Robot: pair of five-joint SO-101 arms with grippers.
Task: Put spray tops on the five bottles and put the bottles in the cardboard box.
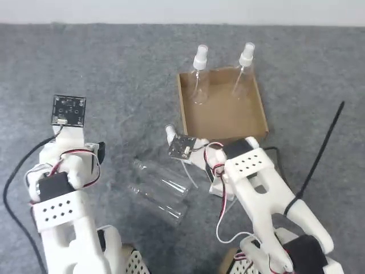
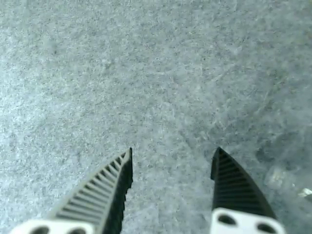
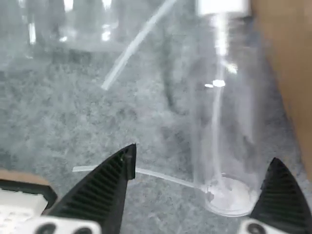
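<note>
Right wrist view has the right pincer (image 3: 203, 153) spread wide with nothing pinched. A capped bottle (image 3: 219, 112) lies between its fingers, closer to the finger on the box (image 3: 287, 63) side. The bottle's base is nearest the pincer and its top (image 3: 222, 6) points away.

I judge the step to be gripping this bottle for the box. Centre the fingers across the body first, since clear round plastic will likely roll out of a lopsided pinch. A loose tube (image 3: 146, 174) crosses the gap between the fingers; avoid catching it. Lift high enough to pass the box wall.

Left pincer (image 2: 173, 149) hangs spread over bare bench (image 2: 146, 73). Two uncapped bottles (image 1: 162, 178) lie to the right pincer's left.
</note>
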